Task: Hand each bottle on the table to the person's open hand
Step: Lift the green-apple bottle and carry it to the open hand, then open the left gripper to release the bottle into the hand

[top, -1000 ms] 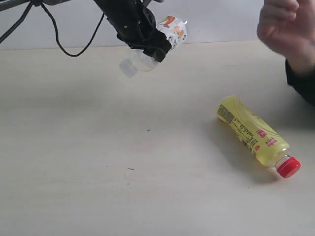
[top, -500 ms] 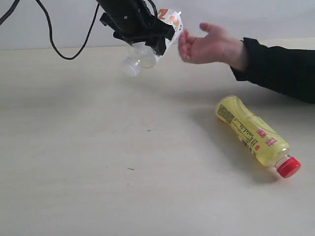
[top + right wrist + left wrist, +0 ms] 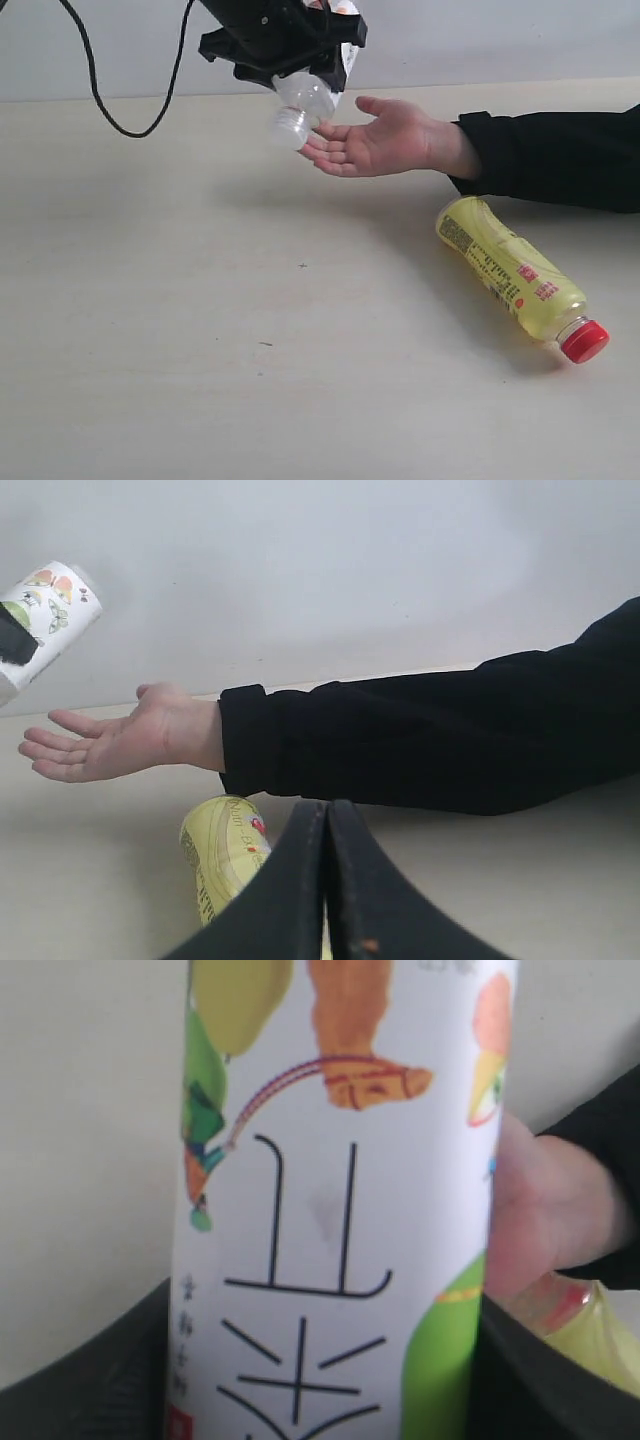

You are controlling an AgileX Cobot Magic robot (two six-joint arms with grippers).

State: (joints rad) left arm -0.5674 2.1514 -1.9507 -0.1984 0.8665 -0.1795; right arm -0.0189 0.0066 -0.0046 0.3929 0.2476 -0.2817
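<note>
The worktop (image 3: 200, 350) is a wide, flat, pale beige wood-grain surface with a matte finish and a few tiny dark specks. A black sleeve (image 3: 550, 155) of soft cloth reaches in from 3 o'clock in the exterior view.

The yellow bottle (image 3: 510, 275) lies on its side on the worktop at about 4 o'clock from the middle. It is a smooth, waisted plastic cylinder of yellow drink with a yellow printed label. Its ribbed red cap (image 3: 586, 341) points toward 4 o'clock, and its base is near the sleeve.

The left gripper (image 3: 285, 40), black and hard-edged, is at 12 o'clock, up off the worktop. Its jaws are clamped around the labelled body of the small clear bottle (image 3: 305, 100).

The person's open hand (image 3: 385, 140) lies palm up at about 1 o'clock, bare and light-skinned, its fingers stretched toward 9 o'clock.

The small clear bottle is tilted, with its clear neck and clear cap (image 3: 290, 128) pointing down toward 7 o'clock. The cap is just beside the fingertips; I cannot tell whether they touch. In the left wrist view its glossy white wrap (image 3: 340, 1210) shows green fruit, an orange figure and thin black characters.

The right gripper (image 3: 326, 880) has its two dark, tapered fingers pressed together on nothing.
</note>
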